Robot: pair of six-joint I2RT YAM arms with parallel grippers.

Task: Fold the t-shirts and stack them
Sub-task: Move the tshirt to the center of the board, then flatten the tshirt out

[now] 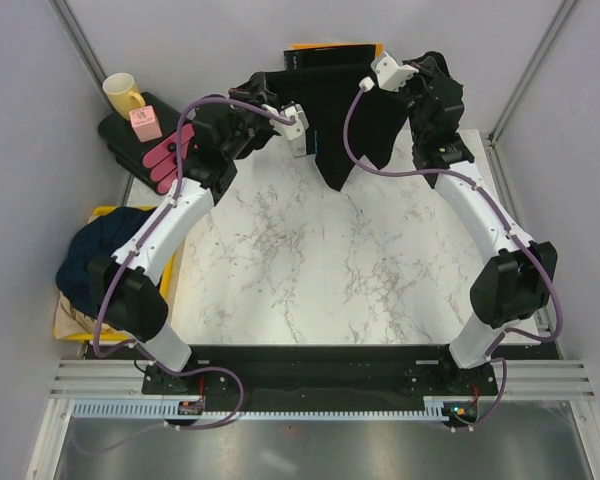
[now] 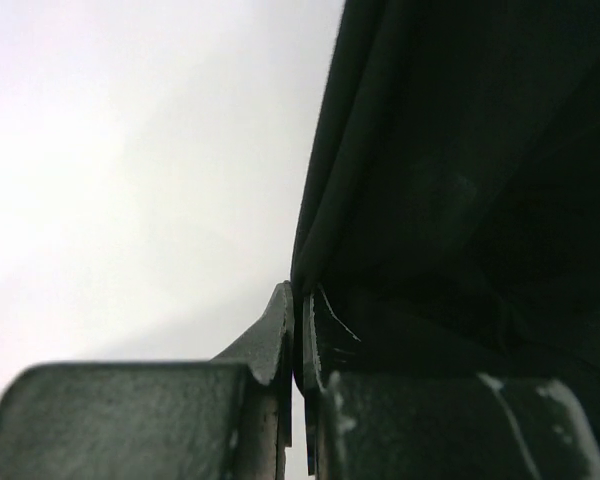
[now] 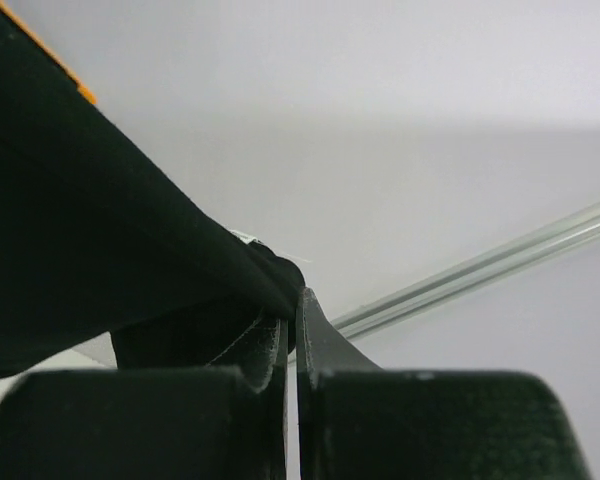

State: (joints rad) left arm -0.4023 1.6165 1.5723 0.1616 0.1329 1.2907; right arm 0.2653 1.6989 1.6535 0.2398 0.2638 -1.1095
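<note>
The left pincer [image 2: 298, 300] is seen closed tight, with an edge of the black t-shirt [image 2: 460, 200] pinched between its tips. The right pincer [image 3: 290, 310] is likewise clamped on a bunched corner of the same shirt. From overhead, the shirt is held up between both pincers at the upper centre of the frame, above the marble surface [image 1: 320, 260]. At the left edge, a navy t-shirt [image 1: 105, 250] is heaped over a tan one [image 1: 75, 322] in a yellow bin [image 1: 108, 211].

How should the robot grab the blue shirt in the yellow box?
Probably from straight above, pinching a raised fold on top of the navy t-shirt: it lies bunched in a heap, and the walls of the yellow bin block the sides.
</note>
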